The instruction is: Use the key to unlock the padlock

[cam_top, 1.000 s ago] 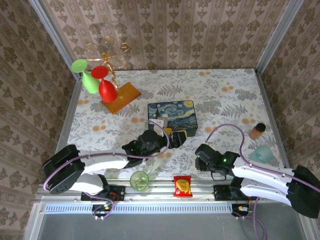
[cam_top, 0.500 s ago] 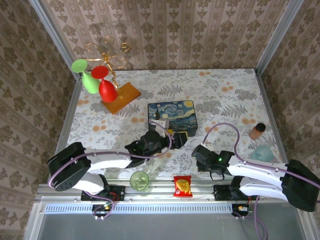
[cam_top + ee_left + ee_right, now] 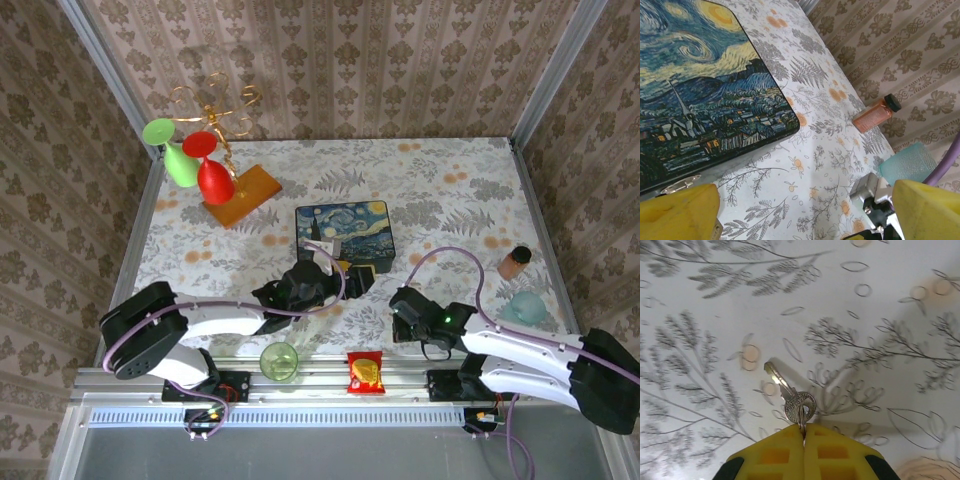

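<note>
The small silvery metal key (image 3: 790, 397) was observed to be polished and reflective. The yellow fingers (image 3: 770, 455) of the right gripper (image 3: 803, 432) were identified as matt moulded plastic. The floral table covering (image 3: 880, 300) was noted as smooth and matt. The painted box lid (image 3: 700, 90) was finished semi-gloss and fitted with a bright metal clasp (image 3: 680, 184).

Key (image 3: 790, 396) in right end effector (image 3: 804, 434), right of box (image 3: 345, 230) (bottle (image 3: 515, 261) farther right).

Painted box (image 3: 345, 232) blocks the centre; table (image 3: 460, 190) right of it seems free.
</note>
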`<move>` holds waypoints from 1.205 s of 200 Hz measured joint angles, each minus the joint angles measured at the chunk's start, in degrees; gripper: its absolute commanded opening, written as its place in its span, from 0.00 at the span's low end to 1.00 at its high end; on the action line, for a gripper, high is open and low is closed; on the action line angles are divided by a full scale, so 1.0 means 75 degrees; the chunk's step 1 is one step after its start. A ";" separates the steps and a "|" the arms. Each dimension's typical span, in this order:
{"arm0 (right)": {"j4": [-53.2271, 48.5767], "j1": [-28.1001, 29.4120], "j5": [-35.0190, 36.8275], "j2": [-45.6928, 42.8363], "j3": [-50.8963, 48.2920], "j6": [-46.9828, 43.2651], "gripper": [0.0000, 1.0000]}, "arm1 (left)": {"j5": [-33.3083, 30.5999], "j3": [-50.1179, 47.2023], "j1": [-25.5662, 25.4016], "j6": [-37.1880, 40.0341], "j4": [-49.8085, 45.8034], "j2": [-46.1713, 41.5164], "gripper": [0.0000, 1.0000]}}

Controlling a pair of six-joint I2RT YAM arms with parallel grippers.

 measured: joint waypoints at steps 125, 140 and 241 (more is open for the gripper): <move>0.0379 -0.1139 -0.1553 -0.1262 0.0510 -0.0449 0.00 | -0.0580 -0.0720 -0.0187 -0.2996 0.2541 0.0787 0.91; 0.0382 -0.1183 -0.1644 -0.1157 0.0991 -0.0603 0.00 | -0.0868 -0.0720 -0.0370 -0.3284 0.2576 0.0635 1.00; 0.0804 -0.1323 -0.2194 -0.0184 0.3439 -0.1632 0.00 | -0.1743 -0.0574 -0.0353 -0.5091 0.0530 -0.2101 1.00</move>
